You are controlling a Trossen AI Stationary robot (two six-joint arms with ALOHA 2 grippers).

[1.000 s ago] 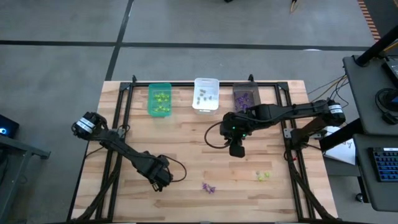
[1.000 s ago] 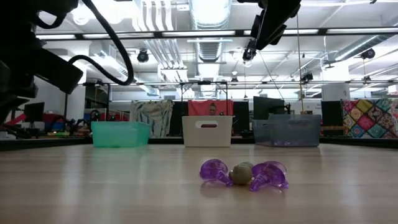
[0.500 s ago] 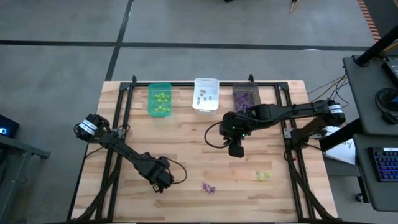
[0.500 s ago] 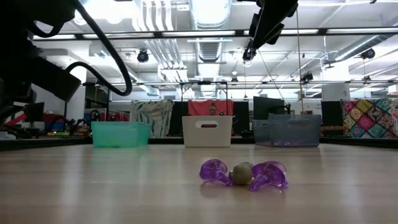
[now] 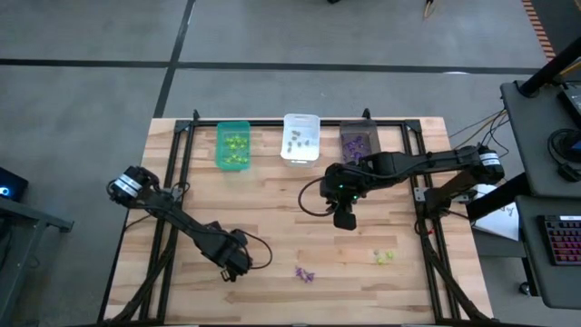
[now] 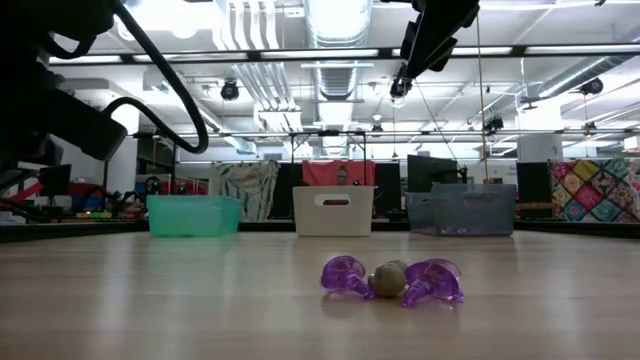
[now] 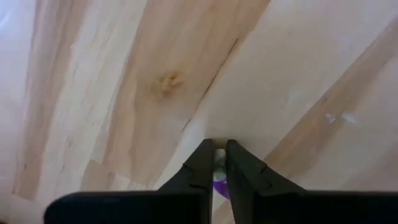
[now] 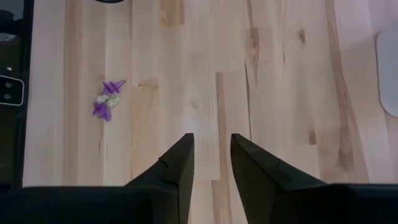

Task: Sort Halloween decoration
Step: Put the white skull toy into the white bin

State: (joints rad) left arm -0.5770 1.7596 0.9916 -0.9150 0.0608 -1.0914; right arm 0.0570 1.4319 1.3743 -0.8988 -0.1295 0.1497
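Two purple Halloween decorations with a greyish one between them (image 6: 392, 280) lie together on the table near its front edge (image 5: 304, 273) (image 8: 107, 99). A yellow-green pair (image 5: 385, 257) lies to their right. My left gripper (image 5: 233, 264) (image 7: 219, 152) is down at the table left of the purple cluster, shut close to tiny purple and whitish decorations. My right gripper (image 5: 345, 220) (image 8: 209, 152) hangs open above the table's middle with nothing between its fingers. My left gripper has its two fingers shut close to tiny decorations; a whitish bit (image 7: 219, 157) shows near the fingertips and a purple bit (image 7: 220, 186) farther back. The fingers point down at the wood.
Three bins stand in a row at the far edge: green (image 5: 233, 145), white (image 5: 300, 138) and dark grey (image 5: 358, 141), each with small pieces inside. A black frame (image 5: 182, 136) borders the tabletop. Bare wood lies between the bins and the loose pieces.
My left arm has shifted slightly at the near left of the table; the low view shows its dark body and cable a little lower than before. The loose pieces on the table have not moved.
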